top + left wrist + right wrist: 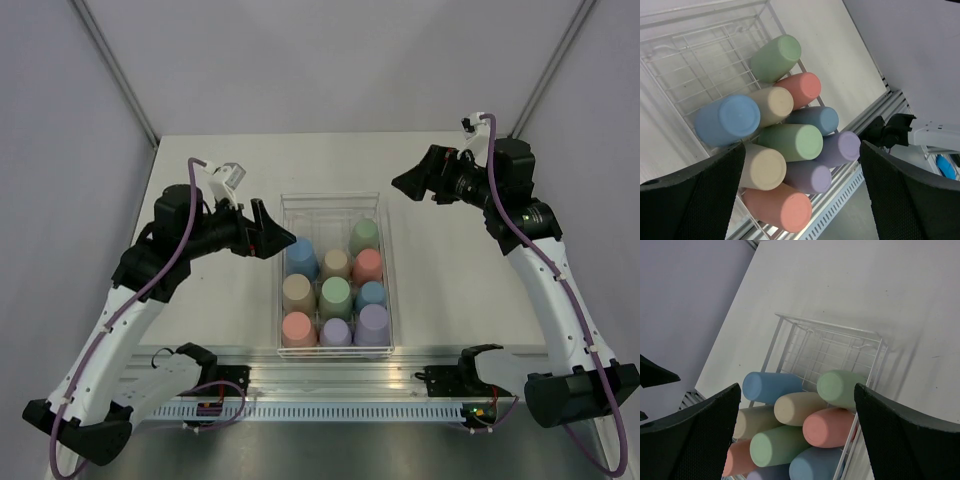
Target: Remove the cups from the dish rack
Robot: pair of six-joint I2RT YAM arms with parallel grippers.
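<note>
The white wire dish rack stands at the middle of the table and holds several upside-down pastel cups in its near part. Among them are a blue cup, a green cup and a salmon cup. My left gripper is open and empty, just left of the rack and close to the blue cup. My right gripper is open and empty, raised off the rack's far right corner. The left wrist view and the right wrist view both look down on the cups between open fingers.
The rack's far end holds no cups. A slotted metal rail runs along the table's near edge in front of the rack. Bare white tabletop lies on both sides of the rack, and grey walls enclose the table.
</note>
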